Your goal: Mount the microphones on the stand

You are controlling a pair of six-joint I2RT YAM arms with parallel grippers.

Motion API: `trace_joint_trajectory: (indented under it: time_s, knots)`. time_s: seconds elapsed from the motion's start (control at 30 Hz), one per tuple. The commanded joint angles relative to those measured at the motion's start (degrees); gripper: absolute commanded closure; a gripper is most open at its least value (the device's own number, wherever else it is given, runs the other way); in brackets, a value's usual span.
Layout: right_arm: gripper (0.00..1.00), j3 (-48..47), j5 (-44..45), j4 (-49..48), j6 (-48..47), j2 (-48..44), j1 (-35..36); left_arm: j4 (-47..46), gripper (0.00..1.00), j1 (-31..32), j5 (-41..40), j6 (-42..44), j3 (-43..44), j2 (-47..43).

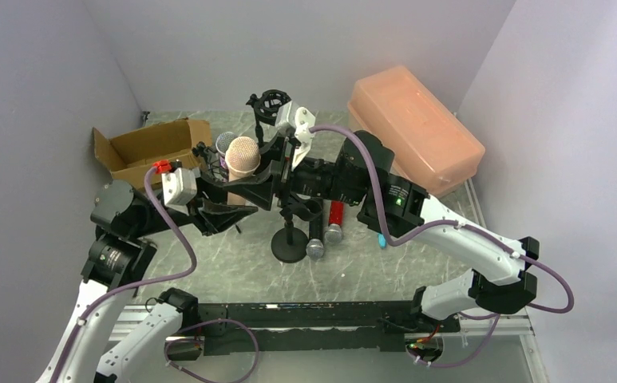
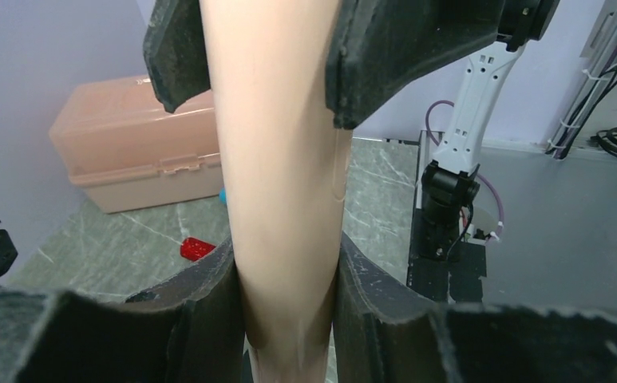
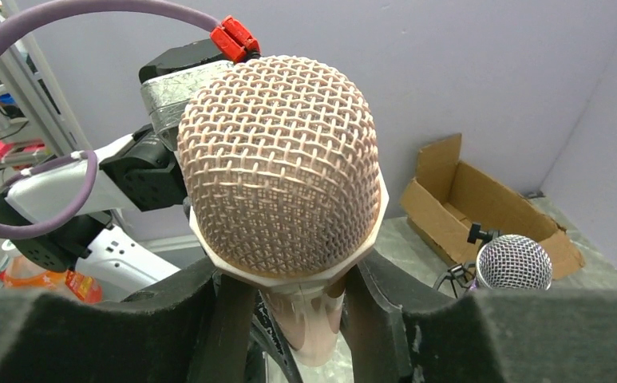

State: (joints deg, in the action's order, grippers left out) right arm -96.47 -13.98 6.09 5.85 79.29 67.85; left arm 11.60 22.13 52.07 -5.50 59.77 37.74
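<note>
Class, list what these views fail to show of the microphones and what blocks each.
Top view: the light blue microphone shows only one end from under the right arm.
Left wrist view: the peach microphone loses its head to the top edge.
Right wrist view: the purple microphone shows only its mesh head; a gripper finger hides its body.

A robotics lab test cell: plain lavender walls (image 1: 41, 96) box in a marble-patterned table (image 1: 233, 271), with the left arm (image 1: 117, 255) and right arm (image 1: 464, 239) bolted side by side to a black rail (image 1: 313, 319) at its near edge. Purple cables (image 1: 179, 239) loop off them, metal framing (image 2: 608, 36) stands beyond the table, and a cardboard box (image 1: 149, 148) and a peach plastic bin (image 1: 417, 128) sit at the back
</note>
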Motion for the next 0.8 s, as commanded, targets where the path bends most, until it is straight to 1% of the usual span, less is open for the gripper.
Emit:
trace_joint_trajectory:
  time_s: [0.0,0.03,0.07,0.1,0.17,0.23,0.3,0.43,0.53,0.6,0.7,0.77]
  knots:
    - [0.90,0.2,2.9,0.0,1.0,-1.2,-0.1,-3.0,0.66,0.3,5.1,2.4,0.3,1.2]
    - [0.99,0.8,4.5,1.2,0.4,-2.2,-0.1,-1.4,0.17,0.3,6.0,4.2,0.8,1.9]
    - [1.00,1.8,6.7,2.1,-0.1,-3.3,-0.1,2.0,0.03,0.3,6.8,8.5,1.6,2.7]
    - [1.00,2.8,8.7,3.0,-0.6,-4.7,-0.1,4.5,0.01,0.3,7.4,12.1,2.5,3.8]
    - [1.00,5.2,14.2,4.7,-1.7,-7.8,-0.2,9.0,0.00,0.3,8.0,19.5,4.3,6.1]
    - [1.00,8.5,19.4,5.8,-2.1,-11.3,-0.3,12.7,0.01,0.3,9.4,25.0,5.8,9.1]
    - [1.00,13.3,24.5,4.8,-1.7,-16.0,-0.4,17.5,0.01,0.6,11.1,30.0,8.4,13.1]
    - [1.00,23.8,35.4,-0.2,1.3,-26.2,-0.6,20.1,0.01,2.3,9.1,33.4,11.2,19.4]
    - [1.00,29.7,41.6,-3.1,3.2,-30.9,-0.7,23.2,0.01,5.2,4.3,36.8,13.5,23.4]
    - [1.00,31.8,44.3,-4.5,3.7,-32.6,-0.7,26.7,0.01,6.3,3.0,37.9,16.5,27.4]
    - [1.00,33.0,47.4,-5.0,4.2,-33.5,-0.7,31.6,0.01,6.9,4.0,38.4,20.4,32.5]
    - [1.00,33.3,49.8,-5.1,4.6,-33.7,-0.8,32.7,0.01,7.5,3.7,39.2,21.8,34.6]
